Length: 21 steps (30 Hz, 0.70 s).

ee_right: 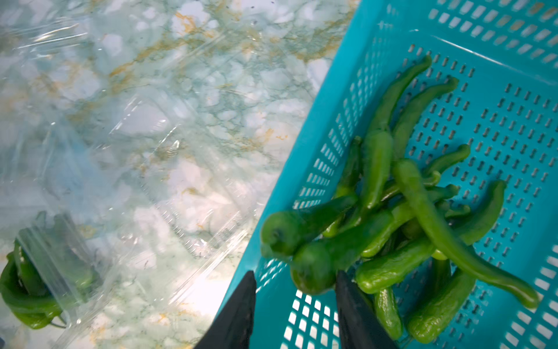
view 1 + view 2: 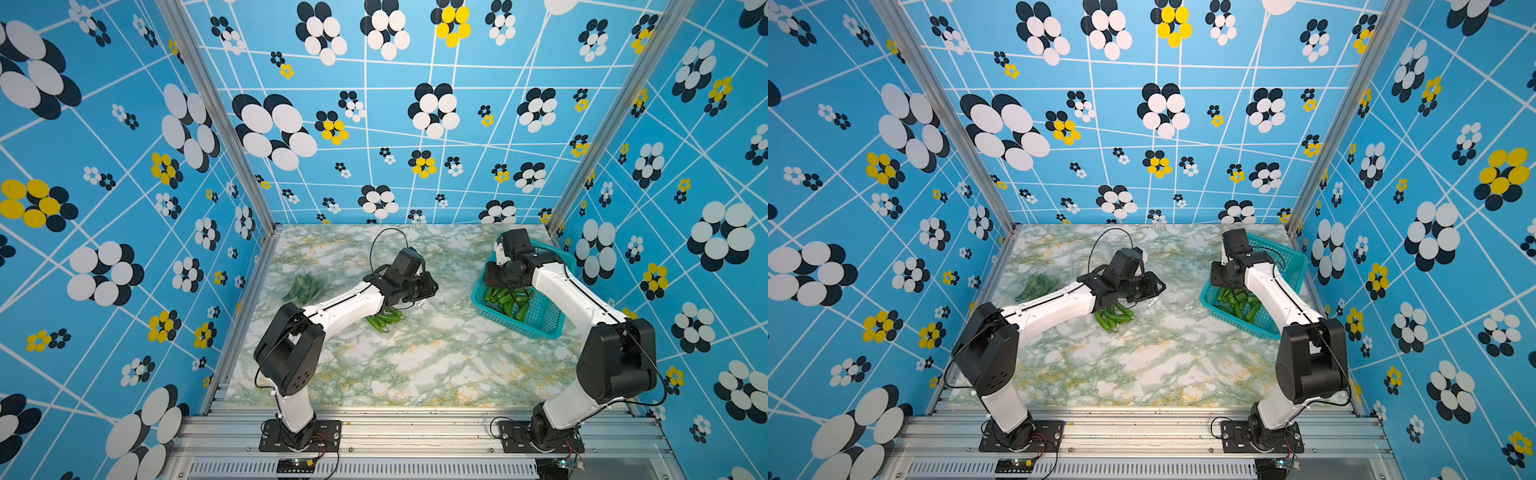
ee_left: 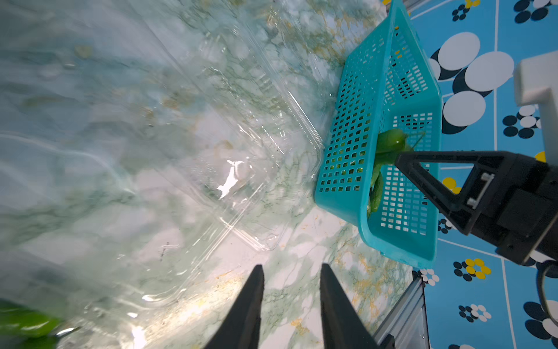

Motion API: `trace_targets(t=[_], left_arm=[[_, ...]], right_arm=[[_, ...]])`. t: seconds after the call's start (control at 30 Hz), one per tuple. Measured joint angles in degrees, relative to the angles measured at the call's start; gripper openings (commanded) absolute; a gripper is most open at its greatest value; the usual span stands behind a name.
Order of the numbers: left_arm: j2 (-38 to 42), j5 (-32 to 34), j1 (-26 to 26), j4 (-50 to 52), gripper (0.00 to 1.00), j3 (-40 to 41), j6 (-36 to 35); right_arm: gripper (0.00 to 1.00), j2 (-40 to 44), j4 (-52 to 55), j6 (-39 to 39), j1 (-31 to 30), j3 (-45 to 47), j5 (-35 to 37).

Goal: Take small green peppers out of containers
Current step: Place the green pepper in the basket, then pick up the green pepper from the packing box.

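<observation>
Several small green peppers [image 1: 407, 196] lie heaped in the teal basket [image 1: 498, 105], also seen in both top views [image 2: 509, 301] [image 2: 1237, 303]. My right gripper [image 1: 296, 273] hangs open over the basket's near corner, two blurred peppers [image 1: 302, 235] just beyond its tips. An empty clear container [image 3: 241, 136] lies open on the marble between the arms. My left gripper [image 3: 292, 266] is open above the marble beside it, holding nothing. More peppers [image 2: 384, 320] lie by the left forearm, in clear plastic [image 1: 45, 256]. Another batch of peppers [image 2: 303, 286] sits in a container at the left.
The teal basket [image 2: 540, 316] stands at the right against the side wall, tilted toward the centre. Thin clear plastic [image 1: 151, 181] spreads over the marble between basket and left arm. The table's front half [image 2: 415, 365] is bare marble. An aluminium rail [image 3: 401, 317] borders the table.
</observation>
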<state>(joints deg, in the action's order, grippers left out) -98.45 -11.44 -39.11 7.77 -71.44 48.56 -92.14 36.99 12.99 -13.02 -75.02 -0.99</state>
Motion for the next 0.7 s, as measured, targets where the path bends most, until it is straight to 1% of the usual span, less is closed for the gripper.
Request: trace_targets(t=[0.13,0.2,0.37,0.53,0.6,0.7], left_arm=[[7.26,2.78,3.02,0.74,0.34,6.43,-0.2],[10.25,3.89,4.24,1.2,0.34,9.35,-0.17],[15.56,6.01,6.43,2.71,0.34,14.03,-0.2],[19.8,7.48,8.2,3.85,0.34,17.22,-0.13],[21.14,7.91,9.16,4.72,0.34,18.38,0.07],[22.69,8.24,10.8,6.23,0.34,19.85,0.55]], right_arm=[[0.45,0.7,0.28,-2.01,-7.72,-2.25,-1.55],[0.45,0.7,0.52,-2.54,-9.84,-3.74,-1.95],[0.45,0.7,1.25,-3.32,-10.36,-6.21,-2.47],[0.43,-0.39,2.75,-4.66,-10.67,-8.2,-5.92],[0.42,-1.84,3.34,-5.68,-12.04,-9.29,-7.45],[0.4,-5.68,4.33,-7.87,-16.0,-11.43,-9.84]])
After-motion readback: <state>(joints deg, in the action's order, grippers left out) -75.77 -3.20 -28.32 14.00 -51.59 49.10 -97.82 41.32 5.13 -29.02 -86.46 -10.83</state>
